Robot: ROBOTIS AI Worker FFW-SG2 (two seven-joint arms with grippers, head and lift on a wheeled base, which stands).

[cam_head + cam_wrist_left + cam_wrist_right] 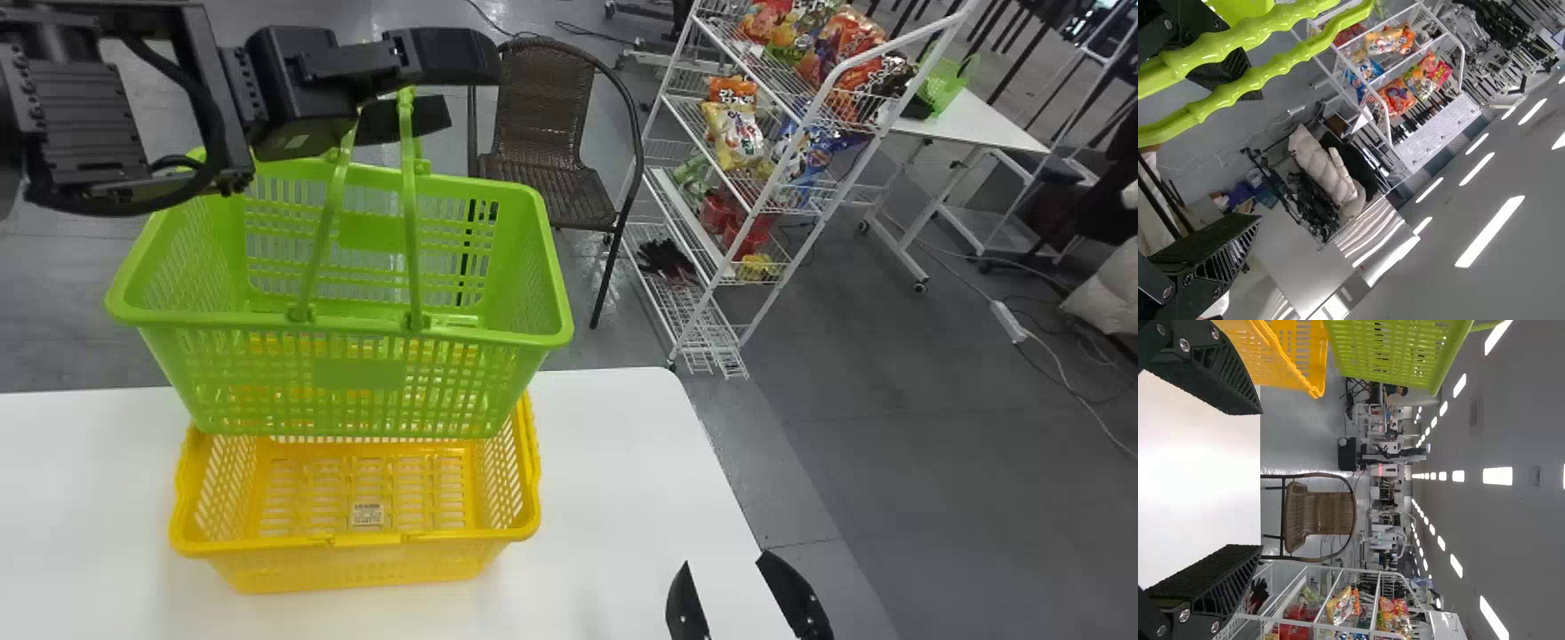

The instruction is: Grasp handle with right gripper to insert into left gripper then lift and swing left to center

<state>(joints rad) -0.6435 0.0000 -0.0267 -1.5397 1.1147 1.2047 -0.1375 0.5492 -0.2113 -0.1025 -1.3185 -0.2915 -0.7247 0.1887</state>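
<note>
My left gripper (462, 87) is at the upper left in the head view, above the green basket (360, 374). The basket's two handles (411, 204) rise between its parted fingers. In the left wrist view my left gripper (1258, 155) stands wide, the wavy green handles (1281, 60) crossing close to one finger. The green basket hangs over the back part of the yellow basket (356, 564), which stands on the white table. Low at the table's right side, my right gripper (725, 562) is open with nothing held. Its fingers are spread in the right wrist view, at the gripper (1259, 479).
The white table (613, 480) extends under and around the yellow basket. Behind it stand a brown wicker chair (542, 133) and a white wire rack (702, 258) with snack bags. Grey floor lies to the right.
</note>
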